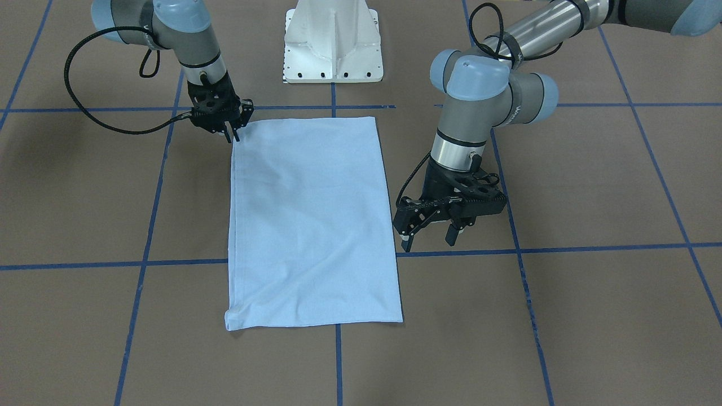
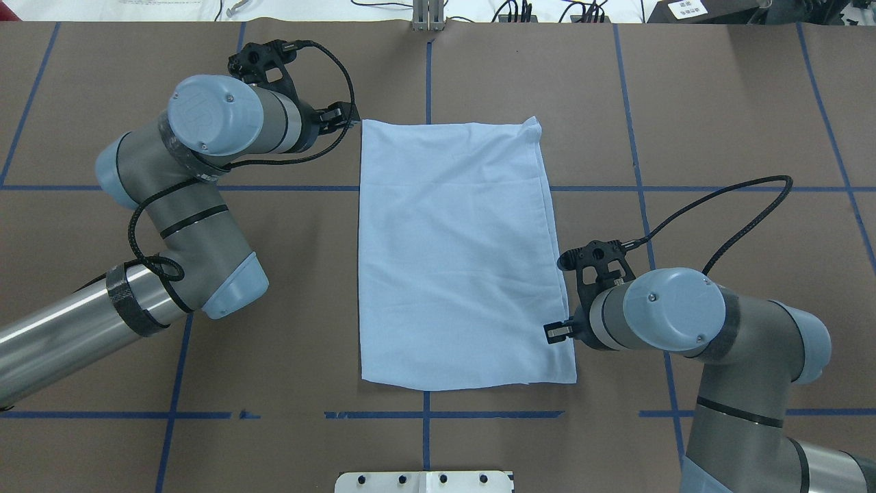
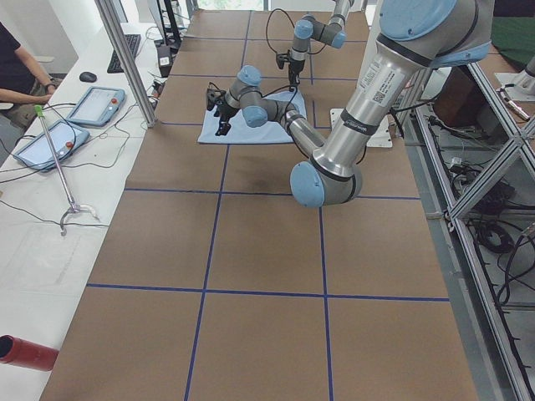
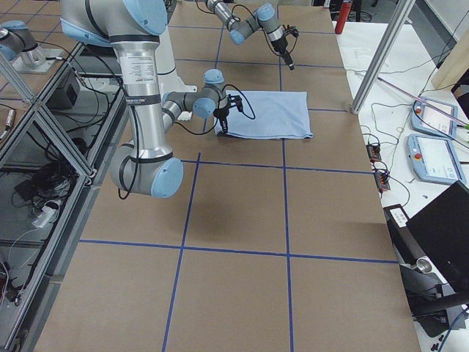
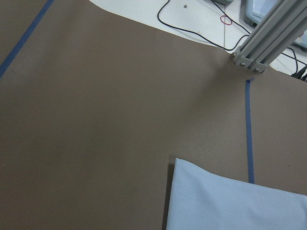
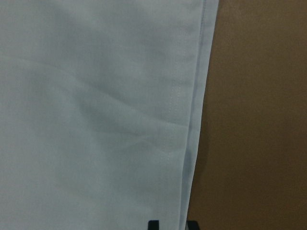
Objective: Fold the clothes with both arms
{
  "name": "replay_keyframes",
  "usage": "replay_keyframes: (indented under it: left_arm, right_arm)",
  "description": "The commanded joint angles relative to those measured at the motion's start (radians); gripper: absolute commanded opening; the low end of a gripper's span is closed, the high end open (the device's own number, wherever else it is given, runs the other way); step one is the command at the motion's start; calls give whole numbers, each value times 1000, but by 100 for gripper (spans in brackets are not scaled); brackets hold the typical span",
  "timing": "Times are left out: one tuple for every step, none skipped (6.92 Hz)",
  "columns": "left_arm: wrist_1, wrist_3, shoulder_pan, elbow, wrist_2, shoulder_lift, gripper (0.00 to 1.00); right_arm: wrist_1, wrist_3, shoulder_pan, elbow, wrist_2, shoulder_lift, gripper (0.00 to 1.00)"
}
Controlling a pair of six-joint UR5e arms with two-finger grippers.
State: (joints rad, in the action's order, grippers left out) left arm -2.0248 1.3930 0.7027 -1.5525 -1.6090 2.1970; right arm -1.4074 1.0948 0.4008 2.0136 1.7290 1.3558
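left fingers (image 1: 407, 234) spread, empty, beside shirt (image 1: 310, 220) | right fingers (image 1: 237, 135) narrow at its corner hem, grip cannot tell | shirt folded flat on worktop (image 1: 564, 310) | risk: uneven pinch likely drags layers askew

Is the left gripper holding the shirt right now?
No: in the front-facing view the left gripper hangs open beside the T-shirt, clear of its edge, with nothing in its grasp.

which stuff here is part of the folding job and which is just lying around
Job: shirt, left gripper, right gripper.
Just lying about: white pedestal, tablets, computer mouse, red cylinder.
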Motion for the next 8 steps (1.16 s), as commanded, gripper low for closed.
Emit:
replay_keyframes:
  left_arm:
    - [0,0,-3,-8,-35,-2,99]
    - [0,74,-12,-11,-163,-5,100]
    - [0,236,-37,-49,-222,-32,100]
    - [6,332,-148,-148,-207,-110,100]
    - [21,431,-194,-214,-197,-155,100]
    - [113,534,-262,-225,-178,-157,100]
    - [194,587,-302,-274,-149,-155,99]
    - [271,666,-342,-302,-147,-154,97]
  right_arm:
    - [8,-1,55,-1,35,-36,100]
    - [7,8,81,-3,38,-78,100]
    - [7,13,93,0,56,-99,100]
    - [5,42,114,-1,78,-109,100]
    - [7,69,153,0,162,-115,100]
    - [10,80,183,4,232,-116,100]
    - [10,123,188,5,250,-116,100]
    - [10,147,187,4,254,-121,100]
